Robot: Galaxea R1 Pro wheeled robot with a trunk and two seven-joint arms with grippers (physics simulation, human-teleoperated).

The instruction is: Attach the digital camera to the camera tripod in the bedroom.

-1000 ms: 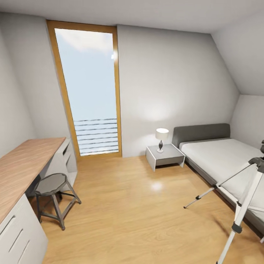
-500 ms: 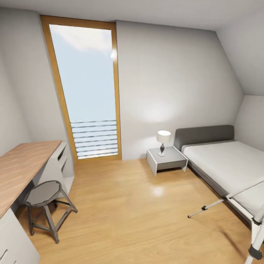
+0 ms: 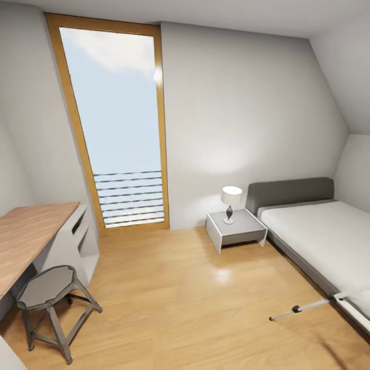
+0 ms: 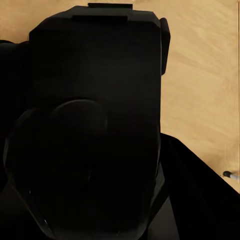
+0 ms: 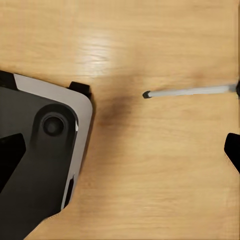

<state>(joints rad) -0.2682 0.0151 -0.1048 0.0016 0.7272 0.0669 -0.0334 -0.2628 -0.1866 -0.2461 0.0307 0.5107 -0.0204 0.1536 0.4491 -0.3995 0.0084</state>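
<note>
The bedroom has a wood floor [image 3: 180, 298], white walls and a sloped ceiling to the right. A tall window [image 3: 115, 128] with an orange-brown frame stands in the far wall, well left of the bed [image 3: 318, 241]. The bed is low and grey with a white mattress, and lies along the right side. A desk [image 3: 31, 241] with a wood top sits far across the floor from the bed, on the left. A dark stool [image 3: 49, 308] stands just in front of the desk. A grey nightstand [image 3: 236, 231] is just beside the bed's head, with a small lamp [image 3: 230, 203] on it.

Of the tripod [image 3: 300, 309], one silver leg with a dark foot reaches over the floor at the bed's near corner; the same leg [image 5: 190, 92] shows in the right wrist view.

The left wrist view shows a big black shape [image 4: 95, 130] close up, possibly the camera; I cannot tell what it is, nor how the left gripper stands. The right gripper's state cannot be told either.
</note>
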